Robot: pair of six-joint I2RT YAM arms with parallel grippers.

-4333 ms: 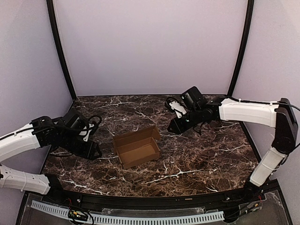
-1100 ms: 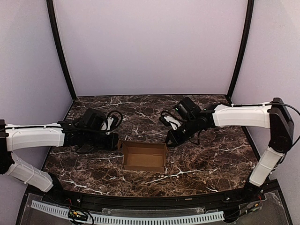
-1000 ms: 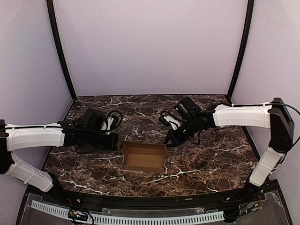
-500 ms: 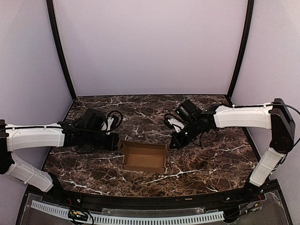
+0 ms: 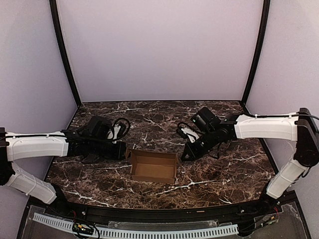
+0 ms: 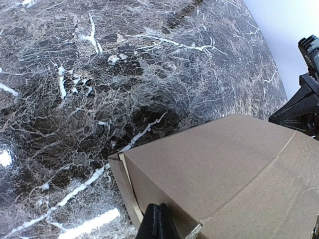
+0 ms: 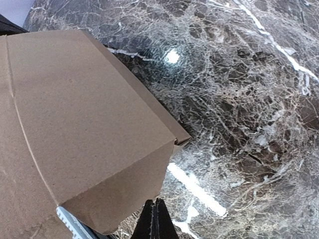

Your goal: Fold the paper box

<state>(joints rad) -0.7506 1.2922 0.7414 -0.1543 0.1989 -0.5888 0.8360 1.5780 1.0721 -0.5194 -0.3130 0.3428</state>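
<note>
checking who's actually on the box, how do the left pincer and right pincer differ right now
The left pincer sits at the left end of the paper box, its tip seemingly against the end flap. The right pincer is off the right end, with bare table between tip and cardboard. The left pincer points straight across toward the right; the right pincer angles toward the near left. Both are shut and grip nothing.

This is a robot lab test cell, not a home or a shop. In the top view, a white-and-black left arm (image 5: 35, 145) and right arm (image 5: 264, 127) are bolted along the bottom edge, beside a perforated cable strip (image 5: 149, 233). A dark marble-patterned table (image 5: 219, 174) fills the middle. Plain lavender walls (image 5: 159, 50) close off the upper frame, with 2 black poles (image 5: 63, 50) at upper left and upper right.
</note>
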